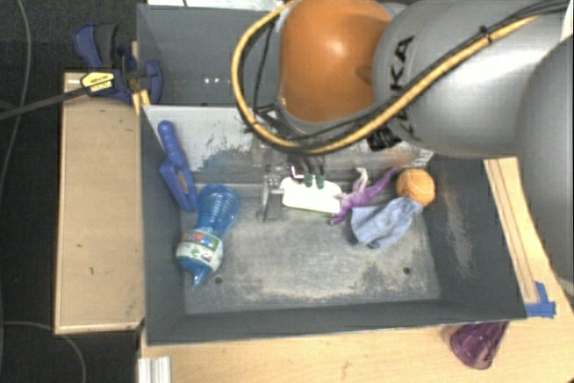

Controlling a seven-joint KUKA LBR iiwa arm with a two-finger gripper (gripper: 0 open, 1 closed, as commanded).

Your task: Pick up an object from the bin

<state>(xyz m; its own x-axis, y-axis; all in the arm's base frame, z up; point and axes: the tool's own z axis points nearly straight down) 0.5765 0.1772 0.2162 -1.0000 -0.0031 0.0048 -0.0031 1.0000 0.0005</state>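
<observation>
Black letters "KA", the visible end of a brand name, run up the rounded grey arm housing in the upper right of the frame. The label on the blue plastic bottle, lower left, is unreadable.

1. The grey arm comes in from the right and crosses the upper right of the view as a thick, rounded link.
2. The wrist bears the letters KA and bends downward.
3. An orange cover caps the wrist, its dome turned toward the camera.
4. A yellow and black cable loops round the cover's left side and runs back along the arm.
5. The gripper hangs below the cover, pointing down, largely hidden by the wrist.
</observation>
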